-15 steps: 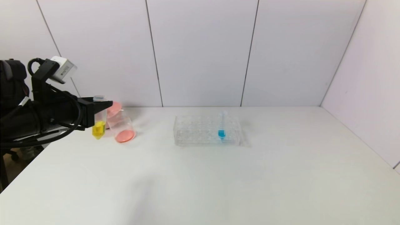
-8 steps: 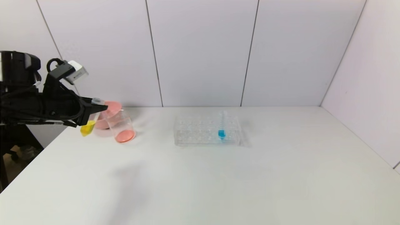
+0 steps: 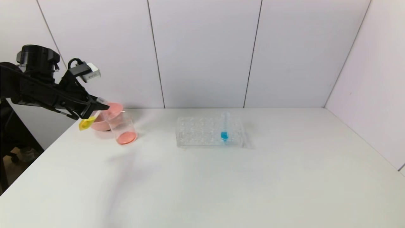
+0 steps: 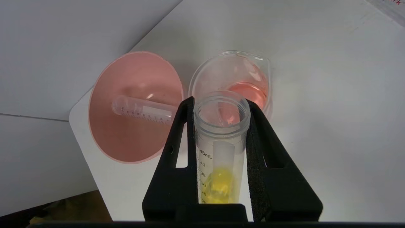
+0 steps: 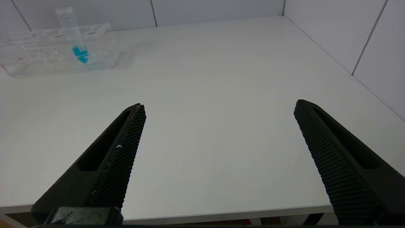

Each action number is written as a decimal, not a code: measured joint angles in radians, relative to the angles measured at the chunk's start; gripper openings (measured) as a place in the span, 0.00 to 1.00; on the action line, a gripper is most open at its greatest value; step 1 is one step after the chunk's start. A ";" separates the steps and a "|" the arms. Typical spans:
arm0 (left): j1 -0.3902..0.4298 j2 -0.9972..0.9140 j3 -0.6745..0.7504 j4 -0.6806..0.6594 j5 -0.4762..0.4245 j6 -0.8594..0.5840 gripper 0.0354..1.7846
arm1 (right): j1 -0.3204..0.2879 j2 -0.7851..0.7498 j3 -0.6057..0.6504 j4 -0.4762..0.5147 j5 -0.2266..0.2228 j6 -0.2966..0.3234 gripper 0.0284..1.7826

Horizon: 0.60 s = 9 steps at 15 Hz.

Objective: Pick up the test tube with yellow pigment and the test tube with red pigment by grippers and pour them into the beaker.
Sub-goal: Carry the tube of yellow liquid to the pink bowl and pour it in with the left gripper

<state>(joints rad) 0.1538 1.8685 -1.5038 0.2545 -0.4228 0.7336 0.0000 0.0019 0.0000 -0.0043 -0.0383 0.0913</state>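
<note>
- Over the last second the left gripper (image 3: 95, 109) lowered and swung toward the beaker (image 3: 122, 129), tipping the test tube with yellow pigment (image 3: 86, 123) from upright to a steep slant, mouth toward the beaker, yellow end low and outward.
- In the wrist view the jaws were clamped on the tube (image 4: 221, 148) just under its rim; its open mouth sat just short of the beaker (image 4: 232, 82), with the yellow pooled at the far end. The pour looked about to begin, not yet flowing.
- The beaker held a shallow red-orange layer, and an empty graduated tube (image 4: 144, 109) lay in the pink bowl (image 4: 104, 133), so the red pour seemed done.
- The tubes were clear, ribbed-rimmed plastic with printed scales; the jaw pads were black and foamy.
- The right gripper (image 5: 218, 133) hung parked, jaws spread wide, over the white table (image 3: 253, 183), well away from the clear rack (image 3: 199, 133) holding the blue tube (image 3: 224, 129).
</note>
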 joint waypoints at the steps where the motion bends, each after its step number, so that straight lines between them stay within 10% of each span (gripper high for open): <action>1: 0.005 0.029 -0.042 0.025 0.000 0.011 0.24 | 0.000 0.000 0.000 0.000 0.000 0.000 0.96; 9: -0.003 0.147 -0.342 0.403 0.077 0.141 0.24 | 0.000 0.000 0.000 0.000 0.000 0.000 0.96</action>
<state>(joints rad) 0.1504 2.0157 -1.8457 0.6570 -0.3453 0.8751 0.0000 0.0019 0.0000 -0.0038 -0.0383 0.0917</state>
